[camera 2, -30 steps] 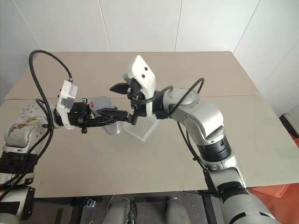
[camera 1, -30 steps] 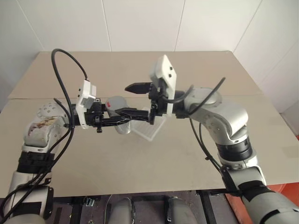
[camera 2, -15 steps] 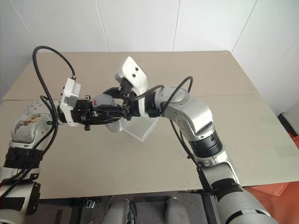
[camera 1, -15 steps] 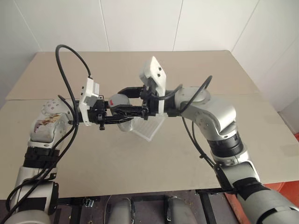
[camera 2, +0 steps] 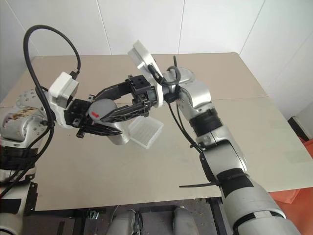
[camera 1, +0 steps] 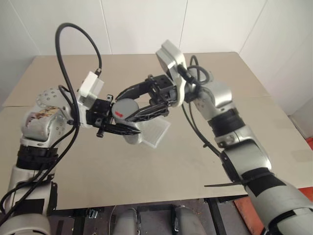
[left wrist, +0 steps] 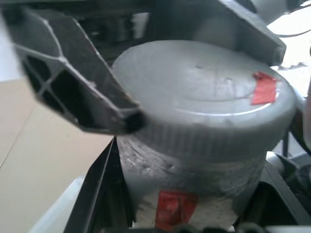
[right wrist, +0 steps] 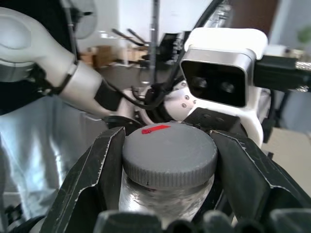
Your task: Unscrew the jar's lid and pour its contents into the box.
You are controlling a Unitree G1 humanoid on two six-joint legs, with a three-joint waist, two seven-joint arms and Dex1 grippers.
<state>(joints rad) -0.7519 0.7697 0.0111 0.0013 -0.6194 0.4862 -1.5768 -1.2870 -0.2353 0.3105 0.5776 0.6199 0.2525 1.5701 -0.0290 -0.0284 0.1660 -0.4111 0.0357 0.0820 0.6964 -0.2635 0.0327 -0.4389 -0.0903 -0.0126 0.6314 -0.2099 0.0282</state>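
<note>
The jar [camera 2: 115,134] hangs clear of the table [camera 1: 161,161], held in the left gripper [camera 1: 120,128], whose fingers clamp its silvery body just under the cap. Its long axis runs roughly upright, leaning a little, so the lid [camera 1: 126,108] faces up and toward the head camera, its red mark [right wrist: 155,129] showing on top.

The right gripper [camera 1: 134,102] reaches across from the robot's right, and its two black fingers [right wrist: 95,170] sit one on each side of the lid's ribbed rim — pinched on the cap, judging by the right wrist view, where the pads touch the rim on both sides. So the lid lies straight between the right jaws, with the jar's axis crossing the line of that gripper's reach; a twist of the lid turns about that upright axis, with the left gripper holding the body still.

Just beyond and below the jar, the box [camera 1: 155,131] rests on the table, tilted corner-on — near the jar, on its right-arm side. The contents cannot be made out through the jar's wall.
</note>
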